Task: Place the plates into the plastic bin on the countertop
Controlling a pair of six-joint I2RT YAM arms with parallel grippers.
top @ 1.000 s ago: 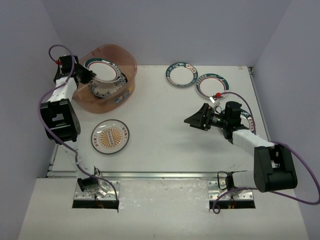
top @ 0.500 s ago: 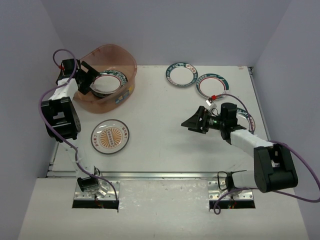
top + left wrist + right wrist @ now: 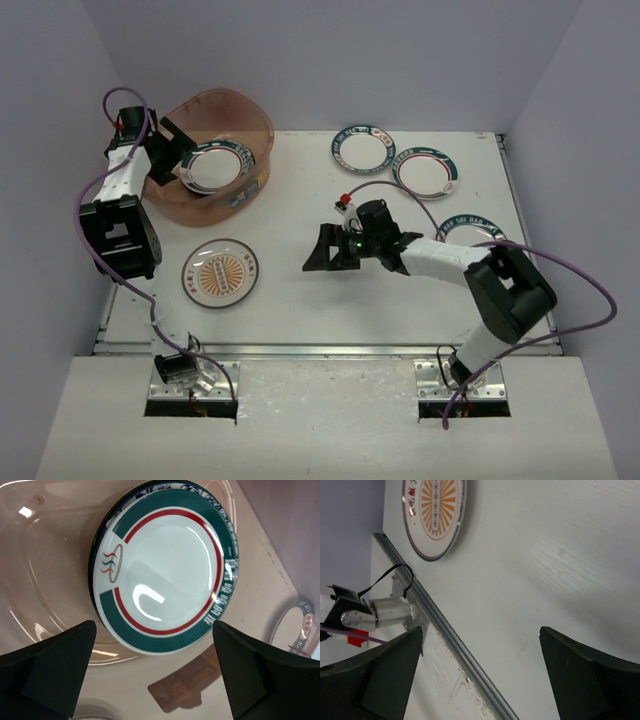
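Inside the plastic bin (image 3: 45, 555), the two dark fingers (image 3: 50, 675) of the left gripper (image 3: 154, 630) stand spread wide with nothing between them. Just beyond their tips a teal-and-red plate (image 3: 165, 570) lies face up. It rests on a dark-rimmed plate (image 3: 94, 575), of which only a thin edge shows. In the top view this gripper hangs over the bin's left side, and the bin stands at the far left corner of the countertop (image 3: 300, 200).

The right gripper (image 3: 481, 630) is also spread and empty. It sits above bare white surface near the middle of the countertop, with its arm stretched leftward across it. Its fingers point toward the orange sunburst plate (image 3: 220, 272), which lies flat and well apart from them, near the metal front edge (image 3: 300, 348).

Three more plates lie outside the bin on the right half. A blue-rimmed plate (image 3: 363, 149) and a teal-rimmed plate (image 3: 425, 172) sit side by side at the far edge. A third plate (image 3: 470, 222) is partly hidden behind the right arm.
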